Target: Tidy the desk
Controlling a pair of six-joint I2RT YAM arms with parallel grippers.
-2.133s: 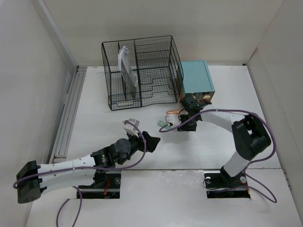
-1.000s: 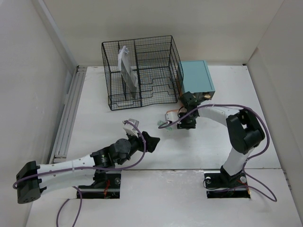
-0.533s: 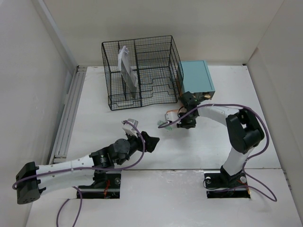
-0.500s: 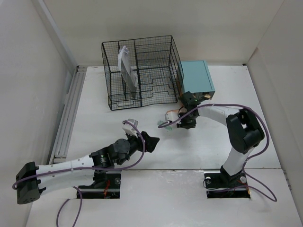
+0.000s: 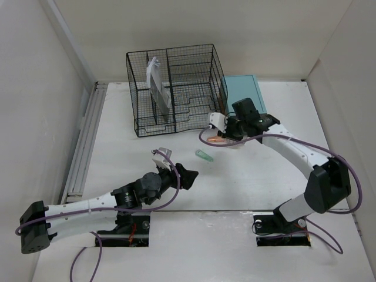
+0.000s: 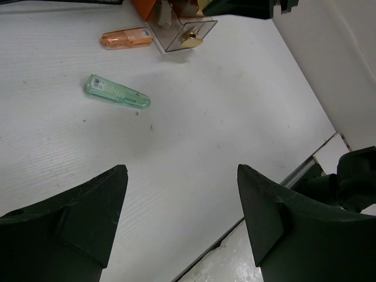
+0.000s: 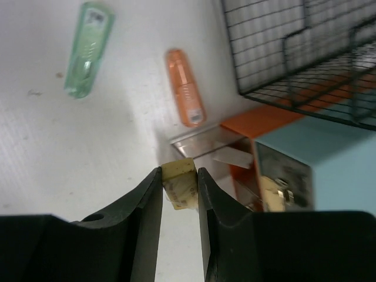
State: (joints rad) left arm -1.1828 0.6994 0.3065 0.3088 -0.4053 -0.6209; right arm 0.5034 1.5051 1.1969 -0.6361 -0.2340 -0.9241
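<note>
Right fingers point(image 7: 147, 200) clamped on cream block point(image 7: 179, 183), left fingers point(image 6: 88, 205) apart.
I reckon it's light, rubbery, best pinched on flat sides; green tube point(image 6: 117, 94) at my left's 11 o'clock.

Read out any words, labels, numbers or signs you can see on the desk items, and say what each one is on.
None can be read.
The green translucent plastic tube carries a small dark printed patch, too small to read.
The orange translucent plastic tube shows only ridges, no legible print.
</note>
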